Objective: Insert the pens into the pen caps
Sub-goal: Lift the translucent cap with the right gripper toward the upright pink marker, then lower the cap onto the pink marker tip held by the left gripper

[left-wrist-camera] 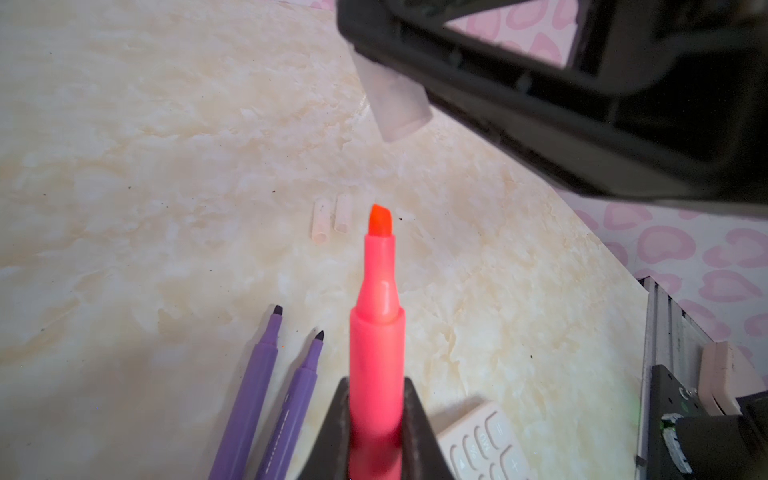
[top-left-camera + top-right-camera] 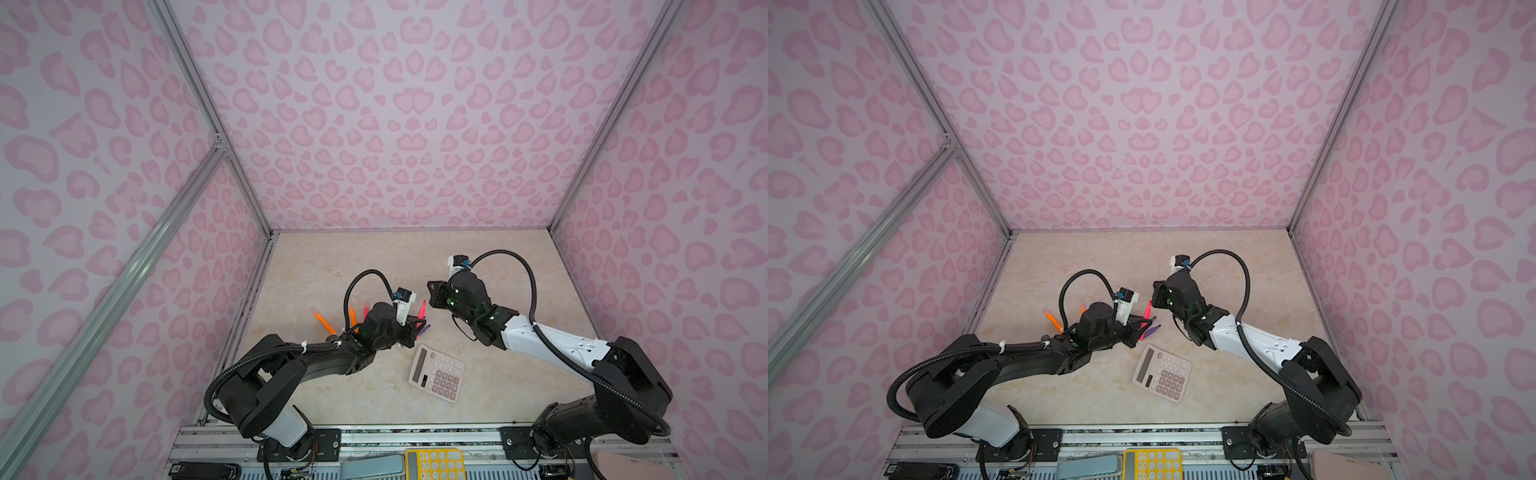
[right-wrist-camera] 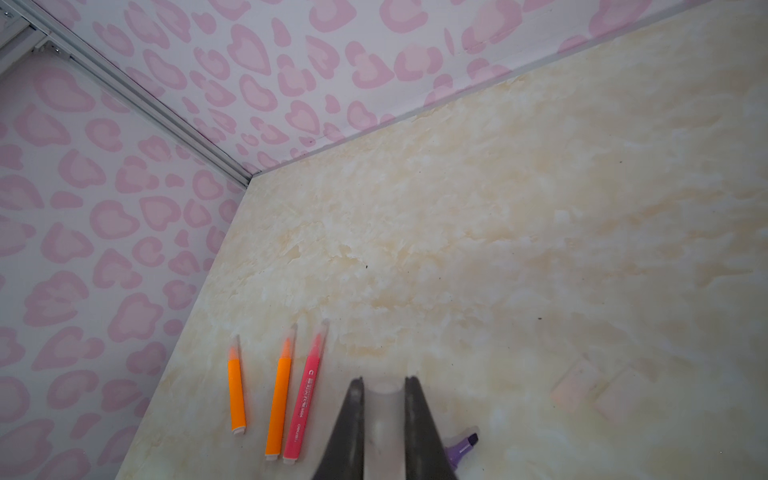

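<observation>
So the left hand (image 1: 376,388) is clamped on a pink-red pen (image 1: 376,324), orange-red chisel tip bare; the right hand (image 3: 384,380) pinches a frosty clear cap (image 3: 383,419) near it. Two uncapped purple pens (image 1: 253,382) lie on the tabletop (image 1: 124,166).

Uncapped pink pen (image 1: 376,353) points toward a raised clear cap (image 1: 395,104); two purple pens (image 1: 249,399) lie uncapped near two loose caps (image 1: 320,220)

The left arm (image 2: 316,357) and right arm (image 2: 552,345) are black with white shells and ribbed black cables (image 2: 533,291).
</observation>
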`<state>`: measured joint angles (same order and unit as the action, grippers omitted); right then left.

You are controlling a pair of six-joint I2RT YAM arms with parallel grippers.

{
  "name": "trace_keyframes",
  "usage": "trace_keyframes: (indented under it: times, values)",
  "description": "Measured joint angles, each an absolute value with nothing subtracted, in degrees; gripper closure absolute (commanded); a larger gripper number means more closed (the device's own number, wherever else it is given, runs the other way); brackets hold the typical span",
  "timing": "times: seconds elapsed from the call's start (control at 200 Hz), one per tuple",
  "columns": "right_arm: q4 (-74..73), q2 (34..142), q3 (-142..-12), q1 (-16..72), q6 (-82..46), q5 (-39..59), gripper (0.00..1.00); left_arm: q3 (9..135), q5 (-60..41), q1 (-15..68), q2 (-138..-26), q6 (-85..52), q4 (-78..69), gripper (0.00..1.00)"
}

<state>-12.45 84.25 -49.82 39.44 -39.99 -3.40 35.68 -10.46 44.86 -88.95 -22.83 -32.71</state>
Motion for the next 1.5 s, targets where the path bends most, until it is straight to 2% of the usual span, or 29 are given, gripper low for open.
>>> trace_keyframes:
  times: [0.655,1.1,1.5]
  values:
    - [-12.5,86.6,-50.0,41.9,-42.1,-3.3,1.0,38.0,-9.1,44.9,-91.3,-23.5,-32.7,0.97]
    - [-13.0,85.3,-49.1,44.4,-42.9,-10.4,1.0,40.2,-7.6,45.0,-92.1,-26.5,-31.1,0.97]
    - [-14.0,85.2,-48.3,44.9,-44.0,-11.4,1.0,40.6,-7.4,45.0,-92.1,-26.9,-30.6,0.97]
